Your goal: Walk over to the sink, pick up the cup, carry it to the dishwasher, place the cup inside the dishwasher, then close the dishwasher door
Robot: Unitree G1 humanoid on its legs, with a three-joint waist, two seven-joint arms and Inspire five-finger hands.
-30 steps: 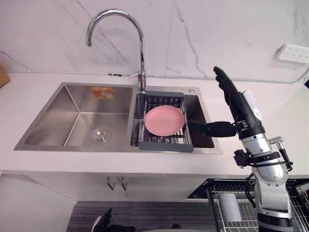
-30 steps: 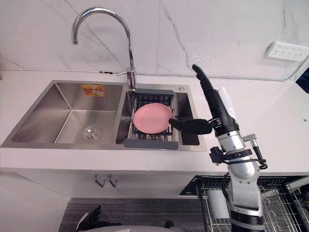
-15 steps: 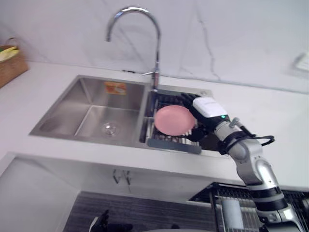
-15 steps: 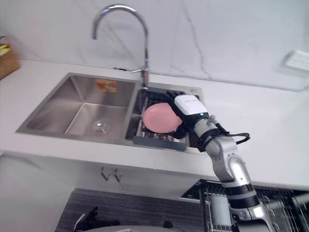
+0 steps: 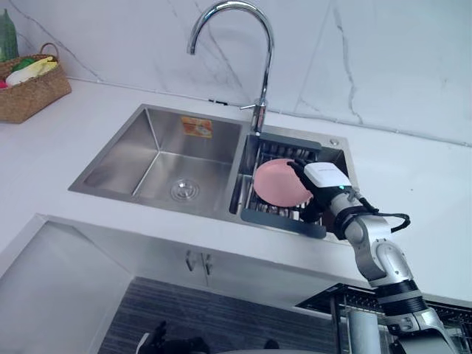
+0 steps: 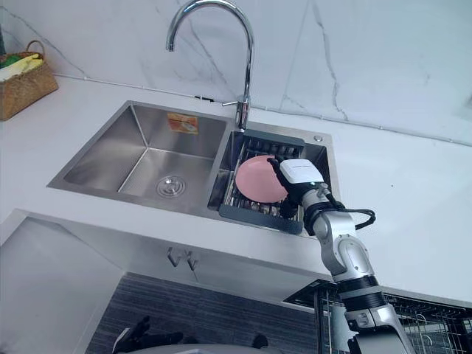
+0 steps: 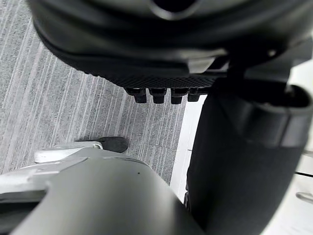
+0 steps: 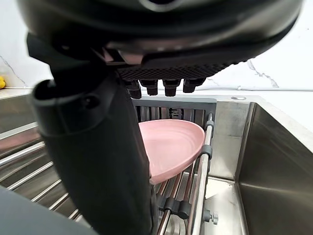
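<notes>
I see no cup. A pink plate [image 5: 276, 182] lies on a grey drying rack [image 5: 274, 218] set across the sink's right basin. My right hand [image 5: 326, 178] hovers over the plate's right edge, open, with its fingers pointing towards the wall. In the right wrist view the thumb [image 8: 95, 161] hangs in front of the plate [image 8: 173, 147], and nothing is held. My left hand [image 5: 153, 341] hangs low by the floor, open and idle.
The steel sink's left basin [image 5: 158, 158] has a drain [image 5: 184, 191], and a tall curved faucet [image 5: 254, 51] rises behind the rack. A wicker basket [image 5: 31, 87] stands on the white counter at far left. A wire dishwasher rack [image 6: 431, 321] shows at lower right.
The camera has shifted, so the sink sits further right in view. My right hand came down from upright above the counter to just over the plate's right edge.
</notes>
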